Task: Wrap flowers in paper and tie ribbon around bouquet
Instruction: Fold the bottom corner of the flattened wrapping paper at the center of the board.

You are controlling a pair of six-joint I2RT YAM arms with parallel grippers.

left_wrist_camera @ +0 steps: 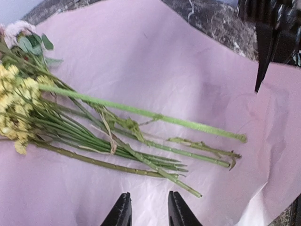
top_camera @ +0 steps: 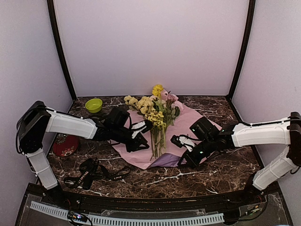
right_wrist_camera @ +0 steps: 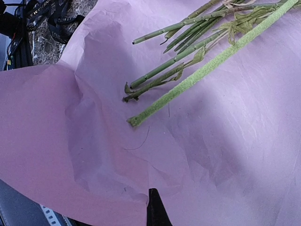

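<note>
The flowers (top_camera: 155,113) lie loose on the paper (top_camera: 190,120), blooms toward the far side of the table (top_camera: 211,174) and cut stems toward the near side. Only a thin pale tie crosses the stems. The lilac sheet is spread flat under them, apart from its near corner, which is lifted off the table.

The right gripper (right_wrist_camera: 153,200) has its fingers closed together on that raised corner, and creases run in toward the pinch. The left gripper (left_wrist_camera: 148,202) hangs low over the sheet's other side, just short of the stems. Its fingers (left_wrist_camera: 123,212) stand slightly apart, and nothing is visibly caught between them.

The wrap looks barely begun, and several things could spoil it:
- The thin sheet could tear or slip free if the right arm pulls hard.
- Folding the corner over may roll the unbound stems out of line.
- The left fingers could nip a stem instead of paper.
- The ribbon (top_camera: 89,174) lies well apart at the near left, so a formed cone may spring open while it is fetched.

The green bowl (top_camera: 94,110) at the far left shows nothing inside. Whether the red rounded object (top_camera: 65,145) holds anything, I cannot tell.
</note>
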